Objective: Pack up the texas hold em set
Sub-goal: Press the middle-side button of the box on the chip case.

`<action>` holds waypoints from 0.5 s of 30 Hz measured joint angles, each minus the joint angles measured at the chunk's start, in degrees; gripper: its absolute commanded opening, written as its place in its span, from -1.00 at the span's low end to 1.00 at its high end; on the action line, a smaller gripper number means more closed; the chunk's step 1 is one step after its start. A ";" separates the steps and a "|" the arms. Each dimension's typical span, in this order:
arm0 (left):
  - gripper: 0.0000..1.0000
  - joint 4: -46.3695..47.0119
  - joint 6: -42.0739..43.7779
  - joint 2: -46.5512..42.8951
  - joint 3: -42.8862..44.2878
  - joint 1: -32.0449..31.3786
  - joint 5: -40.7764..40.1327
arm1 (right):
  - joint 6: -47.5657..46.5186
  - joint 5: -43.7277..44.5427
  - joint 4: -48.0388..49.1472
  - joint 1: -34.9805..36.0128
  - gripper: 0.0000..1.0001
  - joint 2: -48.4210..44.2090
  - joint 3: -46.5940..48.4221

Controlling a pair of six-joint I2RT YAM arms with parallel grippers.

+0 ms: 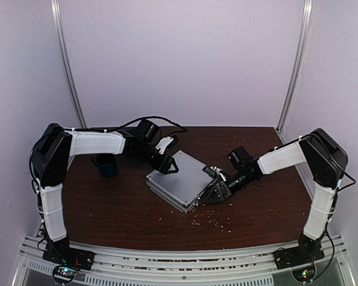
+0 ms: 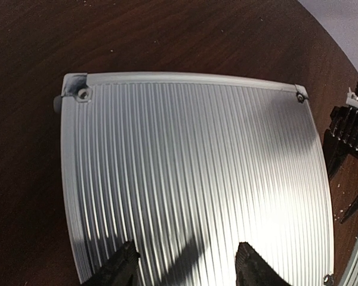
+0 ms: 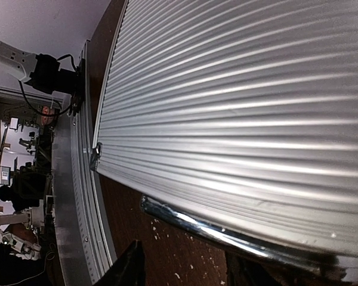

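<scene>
The silver case (image 1: 178, 179) lies shut in the middle of the surface (image 1: 119, 208), so its contents are hidden. The left end effector (image 2: 185, 262) is spread over the lid's far-left corner. The right end effector (image 3: 188, 268) is spread astride the case's near-right edge. A blue mug (image 1: 105, 165) stands well left.

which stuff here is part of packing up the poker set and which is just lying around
Job: closed silver case; left pincer and right pincer at its edges.
Lying about: dark blue mug; pale crumbs on the table.
</scene>
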 measured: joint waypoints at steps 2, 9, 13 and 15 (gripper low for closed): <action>0.13 0.00 0.00 0.00 0.00 0.00 0.00 | 0.35 0.00 0.28 0.00 -0.06 0.00 0.07; 0.13 0.00 0.02 0.00 0.00 0.00 0.15 | 1.51 0.04 2.03 0.00 -0.06 0.33 0.26; 0.13 0.00 0.02 0.02 0.00 0.00 0.17 | 2.43 0.04 3.37 -0.02 -0.06 0.79 0.85; 0.13 0.00 0.02 0.02 0.00 0.00 0.17 | 2.89 -0.15 3.48 -0.11 -0.06 1.14 0.94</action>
